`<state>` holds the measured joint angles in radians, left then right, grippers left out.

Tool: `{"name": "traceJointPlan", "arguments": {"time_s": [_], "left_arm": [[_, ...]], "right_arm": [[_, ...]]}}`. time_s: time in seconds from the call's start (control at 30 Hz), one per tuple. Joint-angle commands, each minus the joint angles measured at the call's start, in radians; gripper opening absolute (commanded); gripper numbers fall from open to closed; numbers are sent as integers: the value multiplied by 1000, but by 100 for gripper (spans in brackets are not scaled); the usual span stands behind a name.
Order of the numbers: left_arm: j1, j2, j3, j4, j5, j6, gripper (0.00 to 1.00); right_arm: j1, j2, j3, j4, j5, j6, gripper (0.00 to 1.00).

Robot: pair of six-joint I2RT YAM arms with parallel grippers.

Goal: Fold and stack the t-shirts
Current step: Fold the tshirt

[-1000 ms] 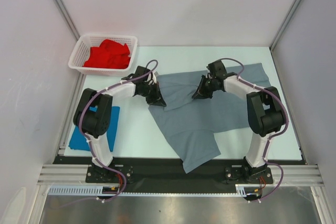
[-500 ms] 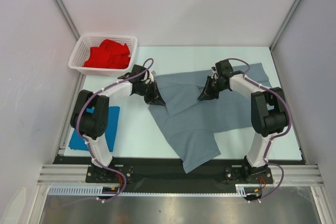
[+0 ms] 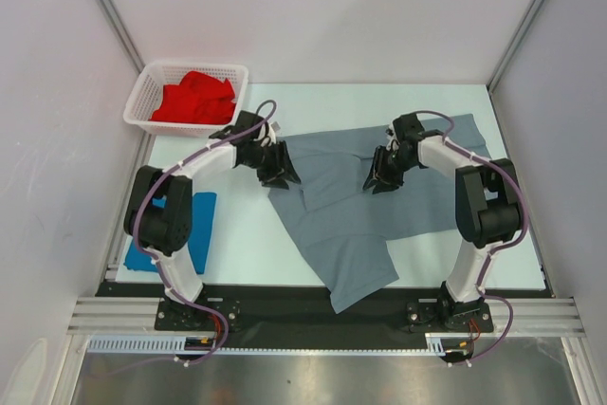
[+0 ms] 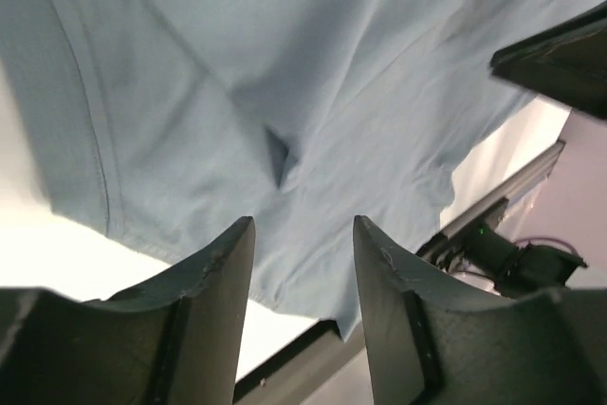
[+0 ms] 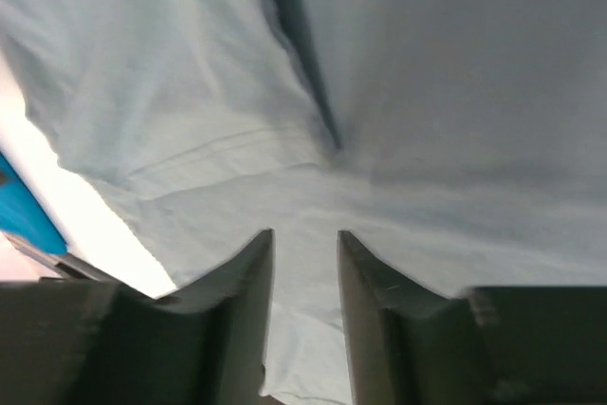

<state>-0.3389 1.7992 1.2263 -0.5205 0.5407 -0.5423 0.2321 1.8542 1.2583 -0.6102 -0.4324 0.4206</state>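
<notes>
Where left fingers (image 4: 213, 301) and right fingers (image 5: 242, 301) gape, grey t-shirt (image 3: 346, 225) beneath — unheld

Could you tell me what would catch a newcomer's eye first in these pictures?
The slate grey t-shirt sprawls across the middle of the table, with the left gripper and right gripper poised over its far part, both open. A red t-shirt lies in the white basket at the far left corner, and a blue t-shirt lies at the near left.
</notes>
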Motion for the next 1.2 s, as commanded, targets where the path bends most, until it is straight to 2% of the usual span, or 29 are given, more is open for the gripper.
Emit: {"name": "traceJointPlan", "arguments": {"time_s": [0.0,0.07,0.13,0.17,0.3,0.43,0.57,1.03,1.17], "left_arm": [[9,-51,93,10,-19,50,50],[8,-43,79,37,24,29,47],[-6,-44,30,97,74,-2,50],[-14,-46,15,137,88,-7,55],[-75,-26,-45,180,113,-15,58],[-87,-17,-65,220,96,-18,58],[-92,0,-60,220,85,-10,58],[-118,-17,-109,205,-27,-27,58],[-118,5,-126,230,2,-51,58]], "right_arm": [[-11,-90,-25,36,72,-39,43],[-11,-82,-16,92,32,-13,46],[-11,-52,7,92,-5,15,47],[-11,-43,13,92,-11,15,49],[-13,-13,15,102,-9,-22,50],[-14,16,10,167,-19,-62,47],[-17,60,18,187,-29,-75,41],[-19,74,12,181,-3,-111,36],[-14,83,7,191,-31,-102,34]]}}
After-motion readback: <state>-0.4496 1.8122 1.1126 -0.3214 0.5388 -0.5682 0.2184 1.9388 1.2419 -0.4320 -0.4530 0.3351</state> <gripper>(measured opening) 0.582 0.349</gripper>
